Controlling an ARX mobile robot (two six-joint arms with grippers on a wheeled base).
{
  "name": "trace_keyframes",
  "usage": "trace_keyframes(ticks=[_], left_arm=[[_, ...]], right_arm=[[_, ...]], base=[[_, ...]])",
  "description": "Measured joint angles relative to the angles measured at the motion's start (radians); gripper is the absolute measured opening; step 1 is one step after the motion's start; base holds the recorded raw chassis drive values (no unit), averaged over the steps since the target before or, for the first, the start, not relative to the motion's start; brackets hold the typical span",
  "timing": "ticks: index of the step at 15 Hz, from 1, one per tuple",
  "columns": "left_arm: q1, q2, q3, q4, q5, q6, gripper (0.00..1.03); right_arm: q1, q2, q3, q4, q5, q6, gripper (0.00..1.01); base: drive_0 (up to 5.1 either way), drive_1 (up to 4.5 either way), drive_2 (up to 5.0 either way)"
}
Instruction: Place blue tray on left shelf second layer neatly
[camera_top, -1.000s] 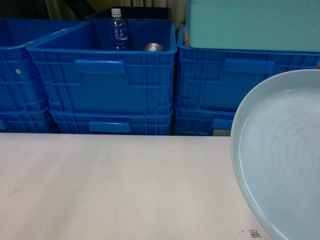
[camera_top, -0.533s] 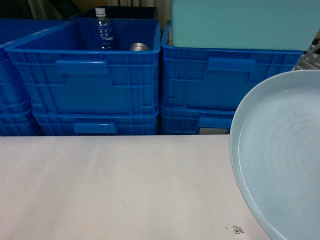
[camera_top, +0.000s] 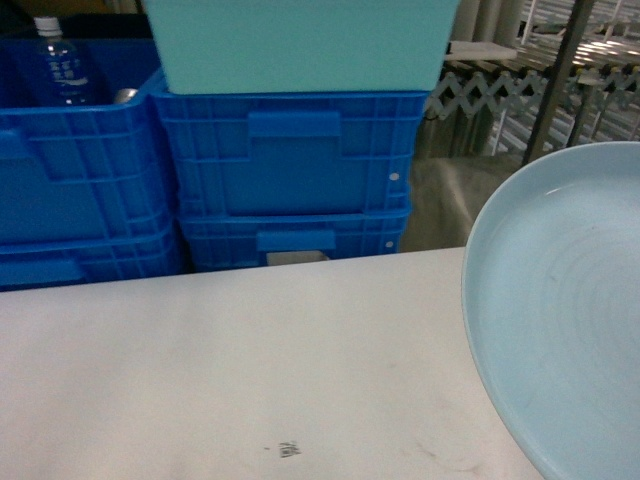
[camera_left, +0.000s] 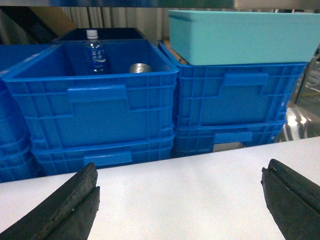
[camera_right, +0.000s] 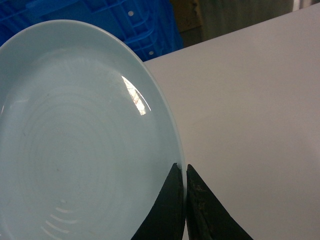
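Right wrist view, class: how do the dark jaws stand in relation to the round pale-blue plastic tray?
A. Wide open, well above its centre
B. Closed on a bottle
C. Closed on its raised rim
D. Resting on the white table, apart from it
C: in the right wrist view the right gripper has its jaws pinched together on the rim of the round pale-blue plastic tray, with the white table beside it.
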Motion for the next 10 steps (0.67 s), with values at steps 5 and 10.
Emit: trace_keyframes(ticks=[5,10], left_arm=[[0.000,0.000,0.000,0.001,0.000,0.000,0.98],[0.000,0.000,0.000,-0.003,-0.001,0.000,0.98]], right_arm=[[0.000,0.000,0.000,0.001,0.000,0.000,0.02],[0.000,0.000,0.000,0.005,0.000,0.000,0.02]], base=[[3.3,-4.07,-4.1],[3.4,-3.91,-3.9]])
